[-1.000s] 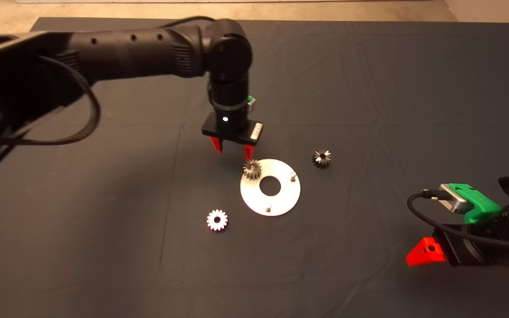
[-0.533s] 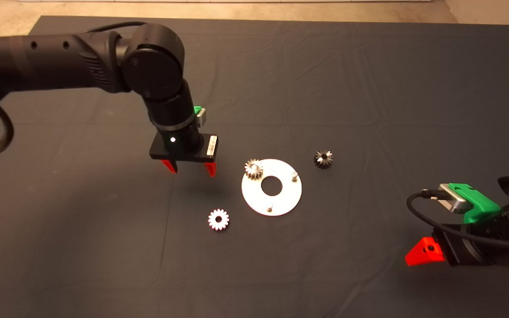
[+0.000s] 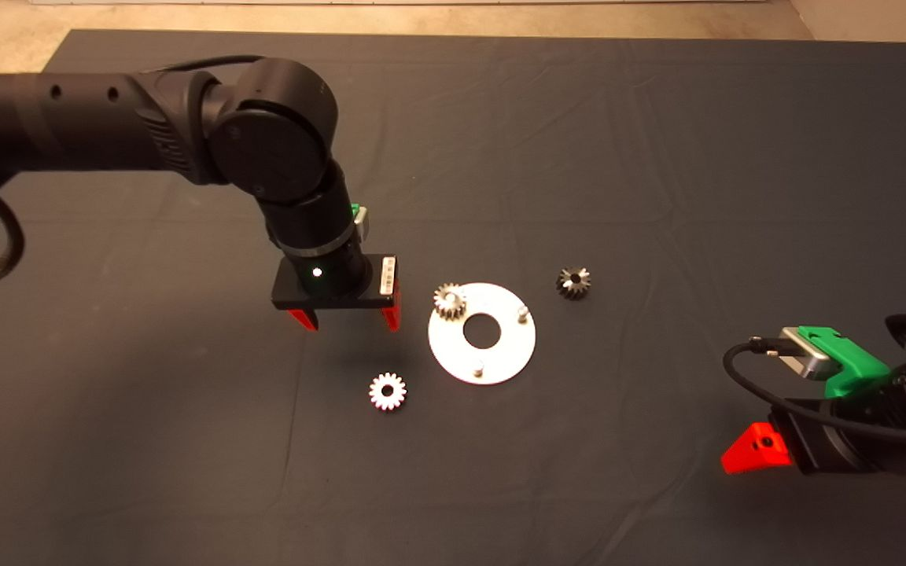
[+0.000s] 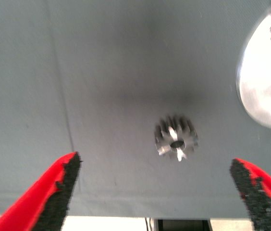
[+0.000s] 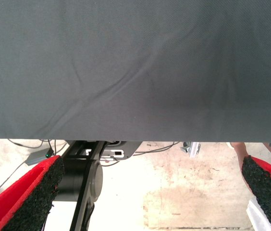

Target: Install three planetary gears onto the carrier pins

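Loose gear below empty left pincer

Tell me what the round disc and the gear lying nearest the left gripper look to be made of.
Disc: apparently polished metal, bright silver, glaring under the light. Gear: likely machined steel, silvery-grey with shiny tooth faces. Left gripper hovers near it.

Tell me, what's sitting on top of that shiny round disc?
One gear sits on the disc near its rim, presumably over a pin, which it hides. Two bare pins stand upright. The other gears lie on the mat.
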